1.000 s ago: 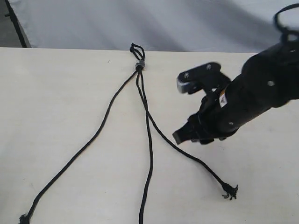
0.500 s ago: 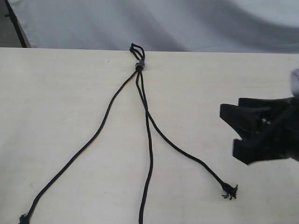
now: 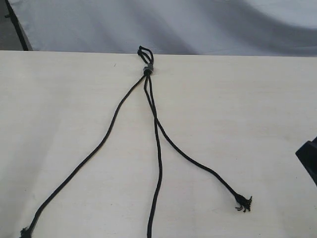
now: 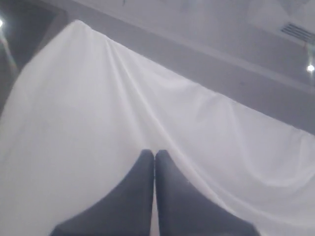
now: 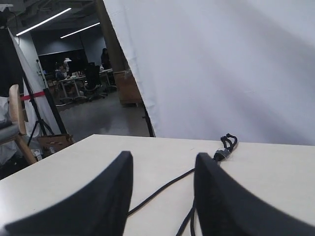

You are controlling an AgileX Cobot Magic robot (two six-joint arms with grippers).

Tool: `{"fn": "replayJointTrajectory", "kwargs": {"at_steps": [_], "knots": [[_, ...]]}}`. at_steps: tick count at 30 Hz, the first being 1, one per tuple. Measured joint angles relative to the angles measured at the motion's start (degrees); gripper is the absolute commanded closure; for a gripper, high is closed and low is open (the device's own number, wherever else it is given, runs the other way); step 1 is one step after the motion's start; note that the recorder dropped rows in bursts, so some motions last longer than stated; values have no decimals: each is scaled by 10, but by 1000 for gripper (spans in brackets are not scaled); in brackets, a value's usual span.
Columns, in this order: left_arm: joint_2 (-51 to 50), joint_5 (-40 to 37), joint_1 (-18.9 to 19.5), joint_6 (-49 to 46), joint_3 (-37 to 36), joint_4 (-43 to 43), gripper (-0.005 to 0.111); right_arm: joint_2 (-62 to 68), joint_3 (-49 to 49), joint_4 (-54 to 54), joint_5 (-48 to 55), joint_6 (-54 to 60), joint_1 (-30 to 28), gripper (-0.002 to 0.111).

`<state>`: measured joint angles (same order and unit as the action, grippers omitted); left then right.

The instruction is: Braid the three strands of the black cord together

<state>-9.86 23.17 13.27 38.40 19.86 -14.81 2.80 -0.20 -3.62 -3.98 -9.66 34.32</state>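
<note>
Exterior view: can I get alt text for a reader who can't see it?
A black cord lies on a pale table, its three strands fanning out loose toward the camera from a small grey band near the far edge. Only a dark corner of the right gripper shows at the right edge.

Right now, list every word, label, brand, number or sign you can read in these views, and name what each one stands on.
No readable text in any view.
The black cord, its grey band, the table and the white backdrop carry no writing.
The left end effector and right end effector show no label.
The cardboard box far behind is too small and blurred to show any print.
</note>
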Motion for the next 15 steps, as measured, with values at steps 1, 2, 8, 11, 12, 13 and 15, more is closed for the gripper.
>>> {"fn": "replayJointTrajectory", "kwargs": {"at_steps": [1, 2, 8, 11, 12, 13, 15], "knots": [[-25, -13, 0, 35, 23, -47, 105, -12, 0, 0, 11, 0, 0, 68], [-56, -29, 0, 91, 48, -114, 106, -18, 0, 0, 16, 0, 0, 68], [-277, 42, 0, 567, 126, -644, 107, -24, 0, 0, 31, 0, 0, 68], [-401, 171, 0, 680, 166, -789, 107, -24, 0, 0, 33, 0, 0, 68], [-432, 196, -1, 690, 173, -806, 107, -24, 0, 0, 34, 0, 0, 68], [-461, 215, -7, 696, 177, -820, 107, -24, 0, 0, 34, 0, 0, 68], [-525, 214, -42, 696, 178, -840, 107, -24, 0, 0, 34, 0, 0, 68]]}}
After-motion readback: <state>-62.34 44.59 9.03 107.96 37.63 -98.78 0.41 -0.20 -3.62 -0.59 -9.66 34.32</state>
